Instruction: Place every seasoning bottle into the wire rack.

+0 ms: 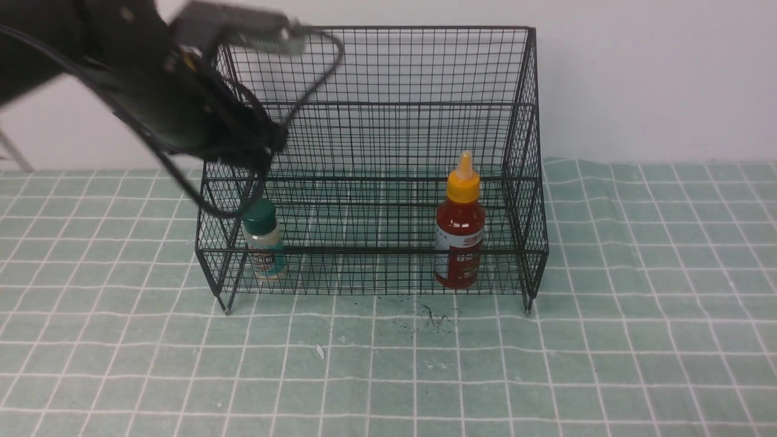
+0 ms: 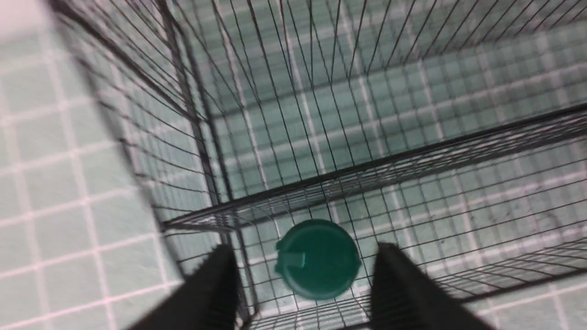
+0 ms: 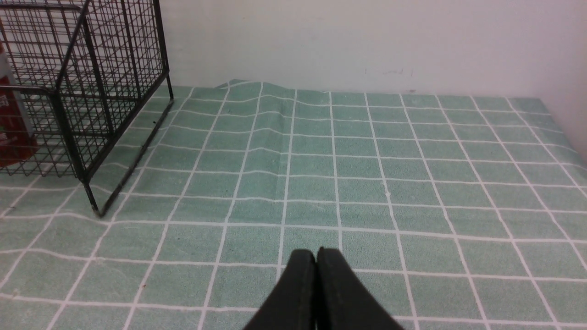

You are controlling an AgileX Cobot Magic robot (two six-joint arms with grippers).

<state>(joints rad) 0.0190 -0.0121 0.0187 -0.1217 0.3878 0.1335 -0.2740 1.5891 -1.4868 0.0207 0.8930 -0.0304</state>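
The black wire rack (image 1: 527,152) stands at the back of the table. Inside it, on the lowest shelf at the right, stands the red sauce bottle (image 1: 460,243) with its yellow nozzle cap; the right wrist view shows an edge of this bottle (image 3: 11,133). The short shaker jar (image 1: 265,246) with a dark green cap (image 2: 317,259) stands upright in the lower left corner. My left gripper (image 2: 305,249) hangs open above that jar, its fingers clear of the cap on either side. My right gripper (image 3: 316,252) is shut on nothing, low over the cloth to the right of the rack.
A green checked cloth (image 1: 607,364) covers the table, with a fold near the wall (image 3: 257,91). A white wall runs behind. My blurred left arm (image 1: 170,103) and its cable overlap the rack's upper left corner. Dark specks (image 1: 434,315) lie before the rack.
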